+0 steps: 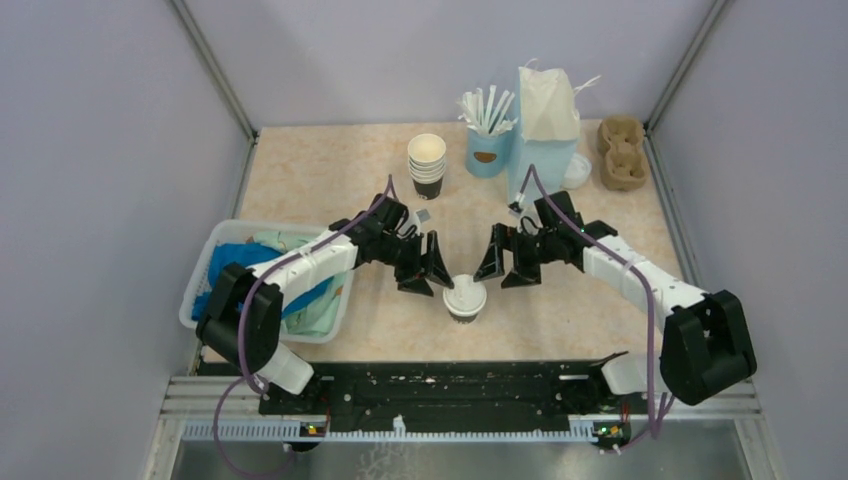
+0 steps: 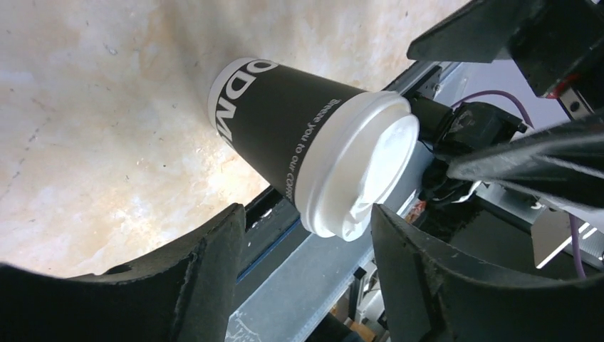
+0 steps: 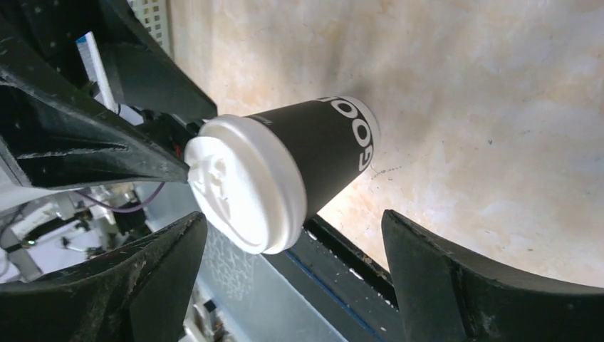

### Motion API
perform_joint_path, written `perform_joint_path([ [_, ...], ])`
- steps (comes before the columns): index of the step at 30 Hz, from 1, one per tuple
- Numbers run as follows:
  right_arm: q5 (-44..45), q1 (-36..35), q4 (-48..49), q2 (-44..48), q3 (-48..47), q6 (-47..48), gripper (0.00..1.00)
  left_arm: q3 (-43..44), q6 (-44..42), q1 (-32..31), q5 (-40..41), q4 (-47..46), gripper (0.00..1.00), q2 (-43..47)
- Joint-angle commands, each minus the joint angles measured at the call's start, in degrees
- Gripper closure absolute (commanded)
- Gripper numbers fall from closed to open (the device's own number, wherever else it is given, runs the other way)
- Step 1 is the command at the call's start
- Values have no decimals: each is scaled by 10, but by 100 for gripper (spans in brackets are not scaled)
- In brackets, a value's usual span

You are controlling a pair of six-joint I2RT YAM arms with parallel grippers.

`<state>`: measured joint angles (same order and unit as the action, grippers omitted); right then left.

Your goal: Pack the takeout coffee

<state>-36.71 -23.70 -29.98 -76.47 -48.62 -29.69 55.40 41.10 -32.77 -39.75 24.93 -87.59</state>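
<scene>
From above, the takeout coffee [image 1: 465,298] is seen upright on the surface [image 1: 330,170], near the middle of its front edge. It is flanked by the left jaws and right jaws, both spread open and apart from it. A light blue paper bag [image 1: 545,135] is stood at the back.

In the left wrist view the cup (black band, white lid [image 2: 370,167]) is framed between the parted left jaws, ungripped.

In the right wrist view it is likewise shown between the open right jaws, untouched.
</scene>
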Motion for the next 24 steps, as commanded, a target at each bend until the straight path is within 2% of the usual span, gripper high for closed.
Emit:
perform_joint_path([
  [1,31,-17,-73,36,-57,36,6,43,-11,-3,23,14,26,27],
  [5,-24,-19,-6,39,-11,-6,5,27,4,-3,-4,-24,25,-7],
  [8,-35,-17,53,36,42,-24,7,12,2,-3,-3,-43,33,-30],
  [13,-57,-6,139,4,114,-31,18,-34,-5,-3,21,-43,44,-37],
  [17,-55,36,109,-6,100,7,24,-54,14,-4,20,-47,47,4],
  [20,-54,40,53,-24,40,55,23,-44,21,-3,10,-36,43,35],
  [24,-76,40,-4,-24,-9,72,11,2,17,-2,0,-28,23,36],
])
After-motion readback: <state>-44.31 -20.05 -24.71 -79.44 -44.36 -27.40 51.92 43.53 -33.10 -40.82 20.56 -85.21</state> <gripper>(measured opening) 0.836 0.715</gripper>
